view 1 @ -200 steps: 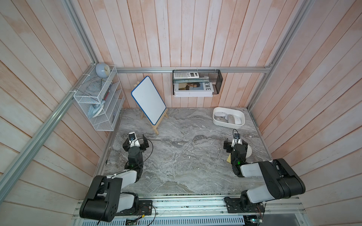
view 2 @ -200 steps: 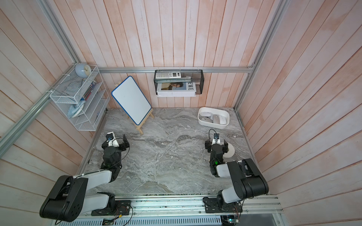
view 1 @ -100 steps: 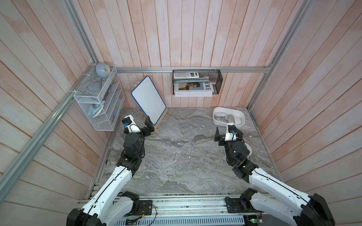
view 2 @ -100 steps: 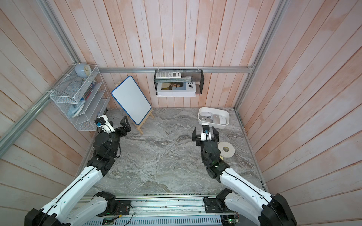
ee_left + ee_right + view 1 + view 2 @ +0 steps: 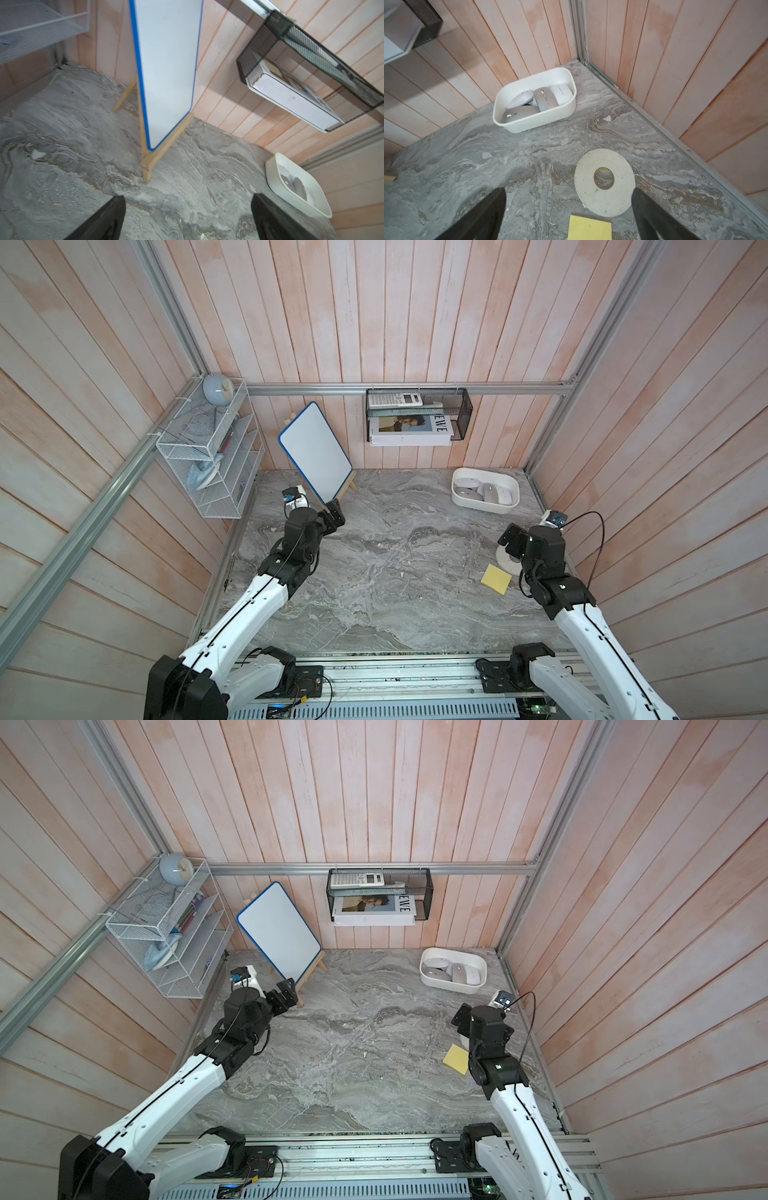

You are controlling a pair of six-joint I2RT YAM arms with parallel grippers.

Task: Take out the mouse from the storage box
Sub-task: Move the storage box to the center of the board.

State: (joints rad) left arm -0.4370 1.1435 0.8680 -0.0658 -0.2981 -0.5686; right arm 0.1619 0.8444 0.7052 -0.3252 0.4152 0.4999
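Right pincer [image 5: 568, 192] agape — tape roll [image 5: 620, 197], notepad [image 5: 588, 228] nearby.

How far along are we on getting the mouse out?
Done: nothing; the mice lie in the storage box. In hand: nothing; the right pincer is open and empty, short of the box, near the tape roll. Left: reach in, grasp a mouse, lift it out.

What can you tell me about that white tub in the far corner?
The white plastic tub, a rounded rectangle with low smooth walls and no lid, sits flat on the grey marbled tabletop near the far right corner. Several flat white and grey computer mice lie jumbled inside. Nothing else touches it.
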